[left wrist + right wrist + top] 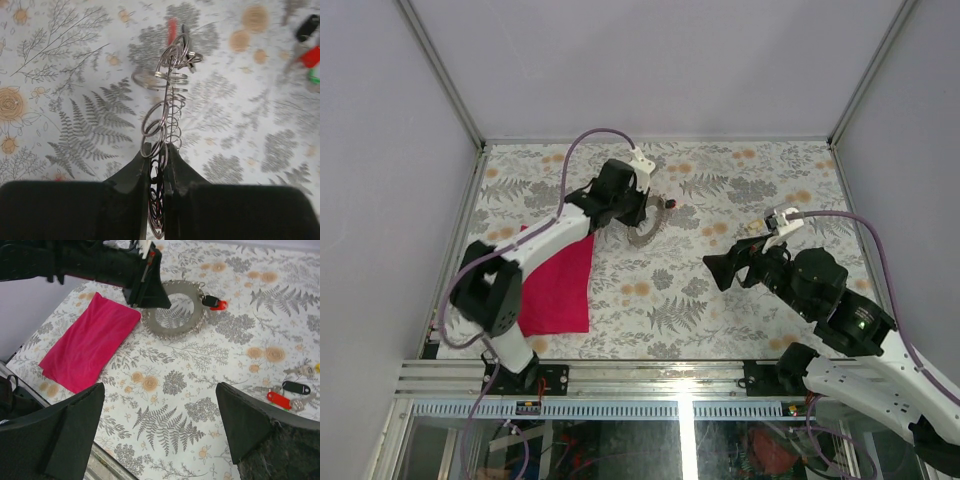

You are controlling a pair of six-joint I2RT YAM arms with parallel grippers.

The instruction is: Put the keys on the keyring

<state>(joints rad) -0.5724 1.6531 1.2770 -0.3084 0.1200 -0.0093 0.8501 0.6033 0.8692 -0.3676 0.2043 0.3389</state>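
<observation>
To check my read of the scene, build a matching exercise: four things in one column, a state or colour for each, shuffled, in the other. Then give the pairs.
1 left end effector
2 right end effector
3 cloth
4 loose keys

A open, holding nothing
B magenta, spread flat
C shut on the keyring
D lying apart from the ring

Pairs: 1-C, 2-A, 3-B, 4-D

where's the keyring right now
Top view: the keyring hangs over the table, far and left of centre, pinched by the left pincer, right of the magenta cloth.
</observation>
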